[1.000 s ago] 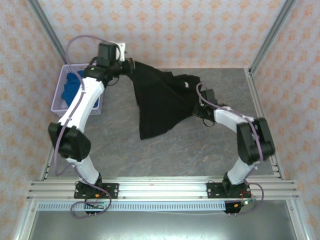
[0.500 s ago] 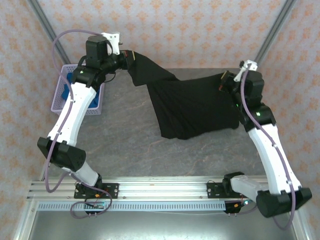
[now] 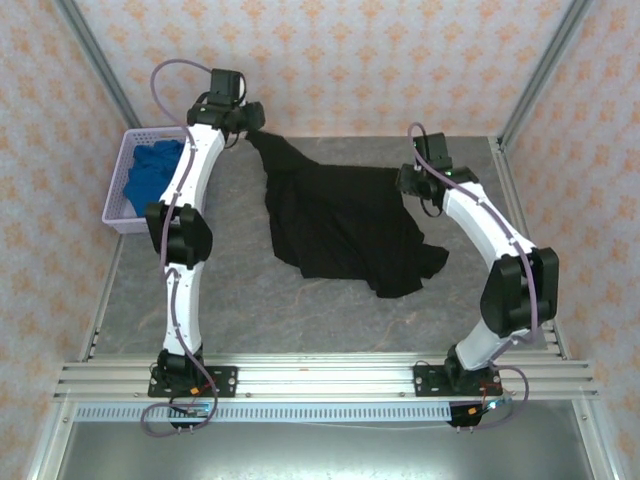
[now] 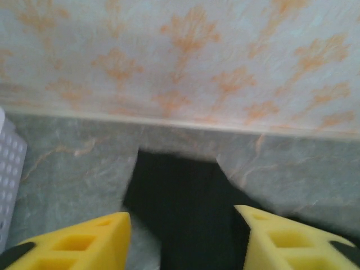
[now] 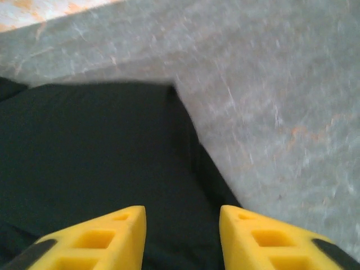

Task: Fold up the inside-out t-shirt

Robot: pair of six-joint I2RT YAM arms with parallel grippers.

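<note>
The inside-out t-shirt (image 3: 345, 225) is a black cloth lying loosely spread and rumpled on the grey table, one corner reaching to the back wall. My left gripper (image 3: 253, 127) hovers over that far-left corner and is open; in the left wrist view its yellow fingers (image 4: 84, 242) stand apart over the black fabric (image 4: 185, 191), gripping nothing. My right gripper (image 3: 409, 183) is at the shirt's right edge, also open. In the right wrist view the shirt (image 5: 95, 146) lies flat below the gap of the gripper (image 5: 183, 230).
A lavender basket (image 3: 118, 210) holding a bright blue cloth (image 3: 150, 175) stands at the back left beside the left arm. The patterned wall (image 4: 185, 56) rises just behind the shirt's far corner. Bare grey tabletop (image 3: 300, 310) lies in front of the shirt.
Both grippers have opened and let go of the shirt, which has dropped from hanging between them onto the table. The left arm has come down and the right arm has risen, both moving in towards the shirt's far corners.
</note>
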